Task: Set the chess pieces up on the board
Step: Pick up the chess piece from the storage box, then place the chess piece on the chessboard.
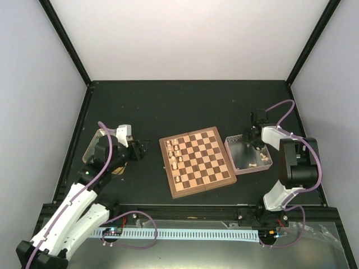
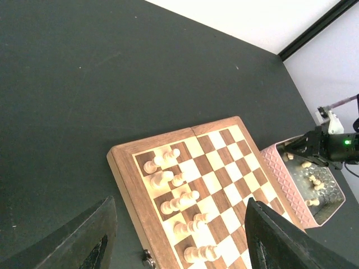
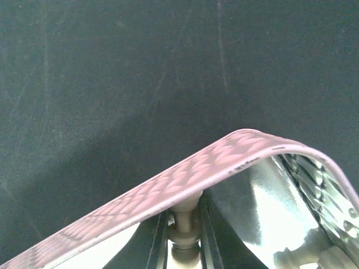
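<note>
The board (image 1: 210,158) lies mid-table, with several pale chess pieces (image 1: 175,157) standing along its left files. In the left wrist view the same pieces (image 2: 179,200) stand on the board (image 2: 224,179). My left gripper (image 1: 140,148) hovers just left of the board, open and empty, its fingers (image 2: 84,235) wide apart. My right gripper (image 1: 251,141) reaches into the pink tin (image 1: 265,161) to the right of the board. In the right wrist view it (image 3: 185,238) is shut on a pale chess piece (image 3: 185,224) just behind the tin's rim (image 3: 224,154). No dark pieces show.
More pale pieces (image 1: 251,163) lie loose in the tin's shiny bottom (image 3: 263,196). A pale-rimmed container (image 1: 100,135) sits partly hidden under the left arm. Black frame rails border the dark table.
</note>
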